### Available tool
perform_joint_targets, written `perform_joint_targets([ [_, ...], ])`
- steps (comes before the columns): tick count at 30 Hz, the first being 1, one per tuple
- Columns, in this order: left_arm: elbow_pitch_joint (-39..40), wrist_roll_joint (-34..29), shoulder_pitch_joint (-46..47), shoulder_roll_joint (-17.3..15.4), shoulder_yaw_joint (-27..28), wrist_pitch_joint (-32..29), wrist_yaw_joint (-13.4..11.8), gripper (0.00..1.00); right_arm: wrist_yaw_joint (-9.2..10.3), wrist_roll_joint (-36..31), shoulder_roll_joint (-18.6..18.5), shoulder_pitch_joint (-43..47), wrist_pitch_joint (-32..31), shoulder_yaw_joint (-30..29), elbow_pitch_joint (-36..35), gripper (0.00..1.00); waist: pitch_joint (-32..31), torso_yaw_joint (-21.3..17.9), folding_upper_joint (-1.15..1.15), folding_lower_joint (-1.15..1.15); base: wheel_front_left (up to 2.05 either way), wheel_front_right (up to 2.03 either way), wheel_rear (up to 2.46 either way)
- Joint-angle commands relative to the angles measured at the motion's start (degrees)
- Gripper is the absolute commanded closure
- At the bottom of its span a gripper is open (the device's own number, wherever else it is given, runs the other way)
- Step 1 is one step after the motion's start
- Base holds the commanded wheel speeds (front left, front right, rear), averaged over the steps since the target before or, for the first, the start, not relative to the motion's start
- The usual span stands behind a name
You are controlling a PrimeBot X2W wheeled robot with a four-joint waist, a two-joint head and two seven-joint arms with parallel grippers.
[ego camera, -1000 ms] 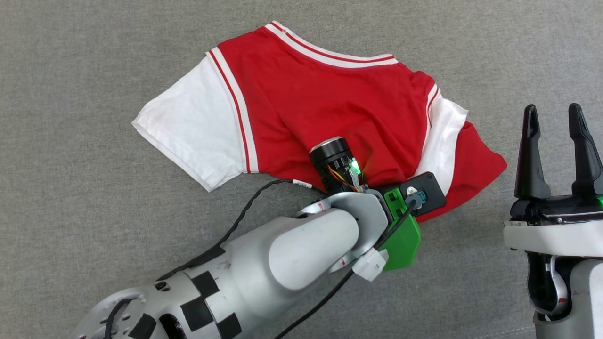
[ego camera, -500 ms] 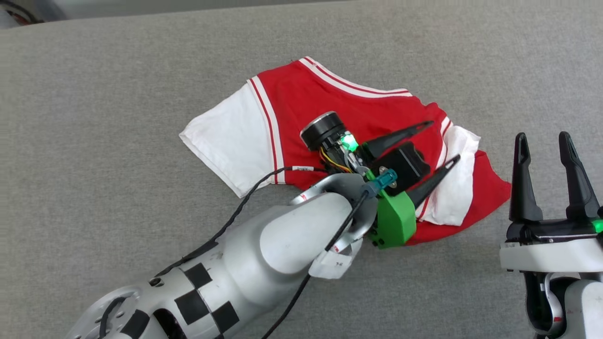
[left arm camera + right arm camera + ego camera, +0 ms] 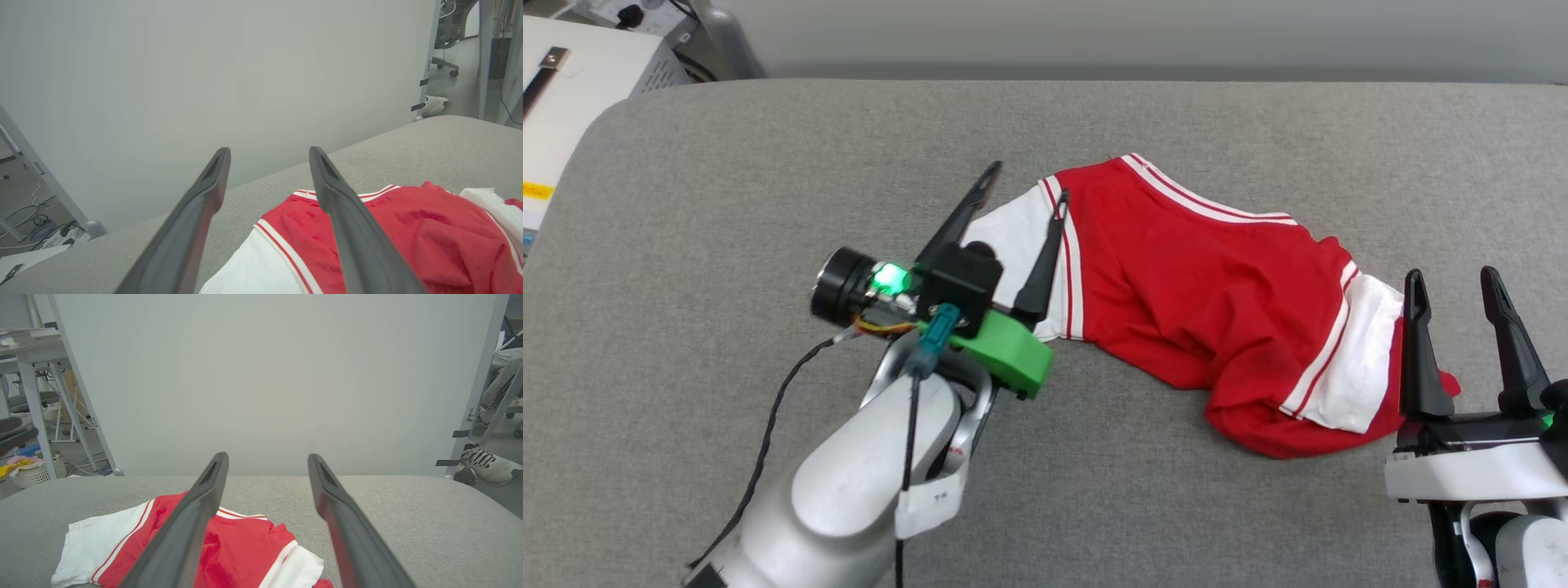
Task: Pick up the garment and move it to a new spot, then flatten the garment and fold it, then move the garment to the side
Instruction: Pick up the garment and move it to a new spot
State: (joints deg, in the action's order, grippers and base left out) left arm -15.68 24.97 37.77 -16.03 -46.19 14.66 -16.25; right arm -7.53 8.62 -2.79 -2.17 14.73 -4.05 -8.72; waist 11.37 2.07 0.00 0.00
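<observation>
Silver left arm (image 3: 866, 474) reaches forward, its left gripper (image 3: 1028, 181) angled over the garment (image 3: 1192, 286) at one white sleeve, fingers spread, nothing gripped. Right gripper (image 3: 1450, 276) stands upright at lower right, fingers apart, empty, just beside the other sleeve. Garment lies rumpled on the grey fabric surface (image 3: 727, 204), centre-right: red body bunched, white sleeves, red-white striped trim. Right wrist view adds a laundry basket (image 3: 36, 471) and a person's sneaker (image 3: 488, 465). Left wrist view adds floor cables (image 3: 41, 224).

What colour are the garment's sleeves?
White sleeves, edged with red stripes; head view shows them best.
</observation>
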Motion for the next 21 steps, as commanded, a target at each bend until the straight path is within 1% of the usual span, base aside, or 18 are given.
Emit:
perform_joint_targets([
  [1,3.8,-2.3,-6.4,-1.6,5.6,0.3,-2.4,0.00,0.04,-0.8,-0.1,1.2,0.3,0.1,0.4,0.00,-2.0,1.9,0.00,0.00,0.00,0.00,0.00],
  [4,6.6,-3.9,-12.1,-2.3,11.0,0.3,-3.7,0.00,0.04,-1.4,-0.1,1.8,0.3,0.2,0.8,0.00,-2.8,2.3,0.00,0.00,0.00,0.00,0.00],
  [9,9.6,-6.2,-20.7,-2.0,18.3,0.3,-3.7,0.00,0.04,-2.5,-0.1,3.0,0.3,0.2,1.4,0.00,-4.1,2.6,0.00,0.00,0.00,0.00,0.00],
  [14,11.5,-8.6,-28.2,0.0,24.2,0.3,-1.8,0.00,0.04,-3.5,-0.1,4.7,0.3,0.3,2.5,0.00,-5.6,2.5,0.00,0.00,0.00,0.00,0.00],
  [21,11.9,-12.2,-35.3,2.7,29.5,0.3,1.4,0.00,0.04,-4.6,-0.1,7.1,0.3,0.2,4.4,0.00,-7.8,2.4,0.00,0.00,0.00,0.00,0.00],
])
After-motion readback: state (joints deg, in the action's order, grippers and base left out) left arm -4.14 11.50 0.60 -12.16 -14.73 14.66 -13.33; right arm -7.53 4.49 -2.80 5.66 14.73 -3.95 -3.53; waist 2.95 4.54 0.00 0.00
